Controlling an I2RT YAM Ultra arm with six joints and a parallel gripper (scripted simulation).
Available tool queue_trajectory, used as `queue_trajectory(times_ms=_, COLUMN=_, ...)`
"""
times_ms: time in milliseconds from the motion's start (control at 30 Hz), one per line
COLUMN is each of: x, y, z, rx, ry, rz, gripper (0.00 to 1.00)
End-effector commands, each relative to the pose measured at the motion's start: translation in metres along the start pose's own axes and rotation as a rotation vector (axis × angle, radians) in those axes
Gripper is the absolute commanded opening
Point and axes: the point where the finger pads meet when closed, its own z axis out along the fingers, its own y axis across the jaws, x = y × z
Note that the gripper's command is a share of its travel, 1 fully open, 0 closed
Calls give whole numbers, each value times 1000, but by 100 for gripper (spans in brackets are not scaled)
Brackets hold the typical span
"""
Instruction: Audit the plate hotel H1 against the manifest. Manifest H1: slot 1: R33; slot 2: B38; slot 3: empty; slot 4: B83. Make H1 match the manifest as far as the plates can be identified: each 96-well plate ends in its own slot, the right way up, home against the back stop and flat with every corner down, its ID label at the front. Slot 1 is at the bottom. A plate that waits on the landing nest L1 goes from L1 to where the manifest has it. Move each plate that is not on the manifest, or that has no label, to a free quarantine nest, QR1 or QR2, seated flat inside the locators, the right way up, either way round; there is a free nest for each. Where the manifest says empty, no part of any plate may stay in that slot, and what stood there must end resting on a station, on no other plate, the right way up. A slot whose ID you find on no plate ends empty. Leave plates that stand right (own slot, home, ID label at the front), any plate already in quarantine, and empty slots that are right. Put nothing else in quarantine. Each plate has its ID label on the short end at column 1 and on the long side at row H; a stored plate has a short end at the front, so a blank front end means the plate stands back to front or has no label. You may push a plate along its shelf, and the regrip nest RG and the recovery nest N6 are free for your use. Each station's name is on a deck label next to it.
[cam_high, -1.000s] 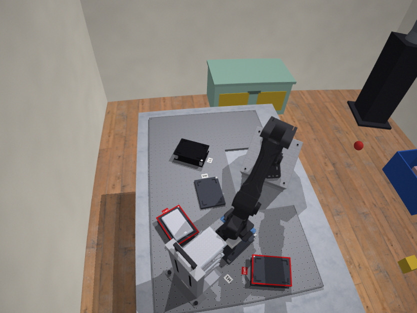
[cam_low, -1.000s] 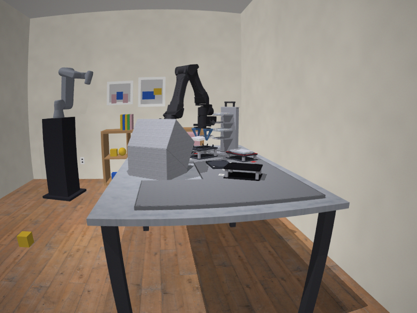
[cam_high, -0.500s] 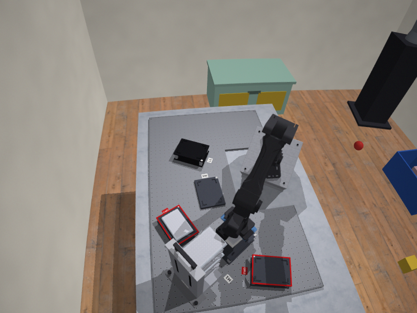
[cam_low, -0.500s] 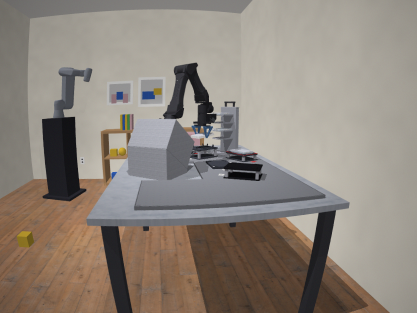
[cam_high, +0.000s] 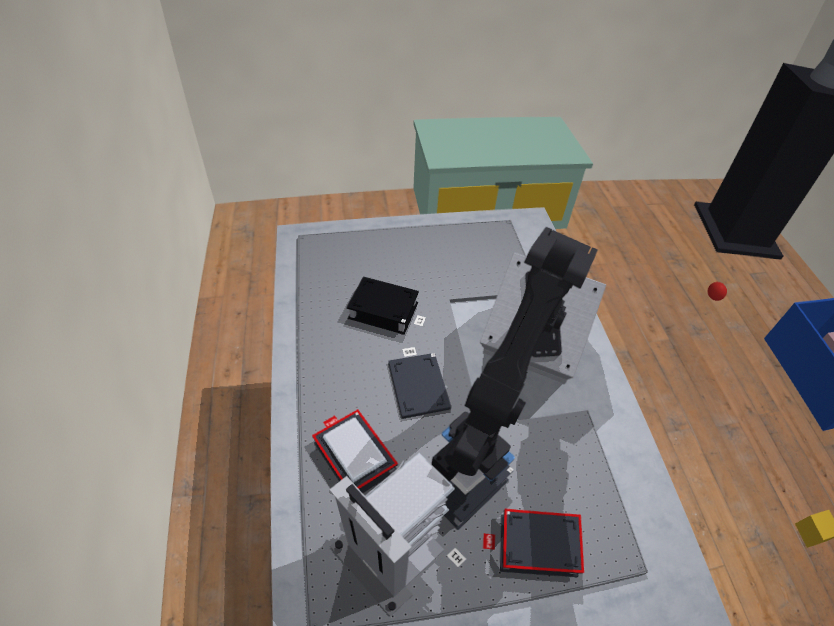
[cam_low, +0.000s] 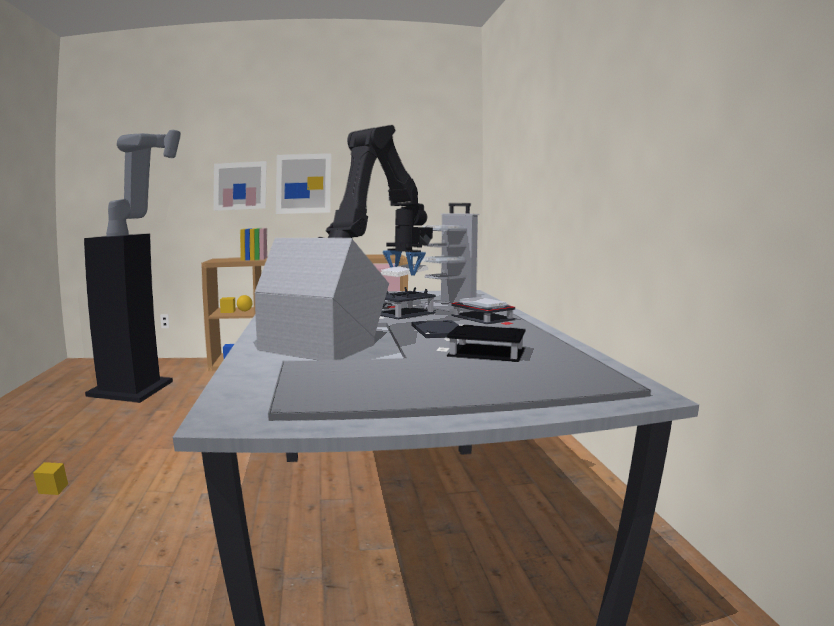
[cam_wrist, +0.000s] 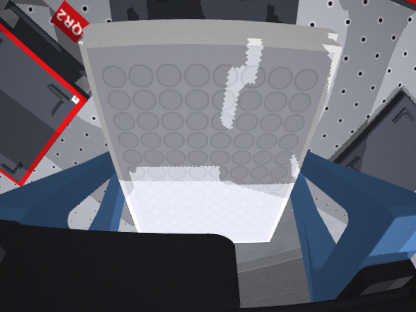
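My gripper (cam_wrist: 207, 155) (cam_low: 402, 260) is shut on a white 96-well plate (cam_wrist: 207, 115) (cam_low: 396, 270), its blue fingers on the two long sides. It holds the plate in the air, level, just in front of the plate hotel H1 (cam_high: 371, 540) (cam_low: 462, 255) and above a dark raised nest (cam_low: 409, 299). No label on the held plate can be read. White plates (cam_high: 412, 497) stick out of the hotel's shelves. Quarantine nest QR1 (cam_high: 325, 449) has a white plate (cam_high: 355, 450) in it. Quarantine nest QR2 (cam_high: 542, 541) (cam_wrist: 27, 102) is empty.
The landing nest L1 (cam_high: 382, 304) (cam_low: 486, 334) is a black raised stand with nothing on it. The flat grey nest N6 (cam_high: 419, 385) (cam_wrist: 387, 142) is empty. The arm's base block (cam_high: 538, 316) (cam_low: 316, 299) stands at the right of the deck.
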Motion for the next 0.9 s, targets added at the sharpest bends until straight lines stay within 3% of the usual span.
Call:
queue_trajectory(times_ms=0, x=-17, y=3, z=-19, rx=-11, ry=-63, rz=-1, gripper=86)
queue_trajectory(times_ms=233, x=-17, y=3, z=-19, rx=-11, ry=-63, rz=-1, gripper=86)
queue_trajectory(times_ms=867, x=-13, y=2, z=-64, rx=-14, ry=-56, rz=0, gripper=86)
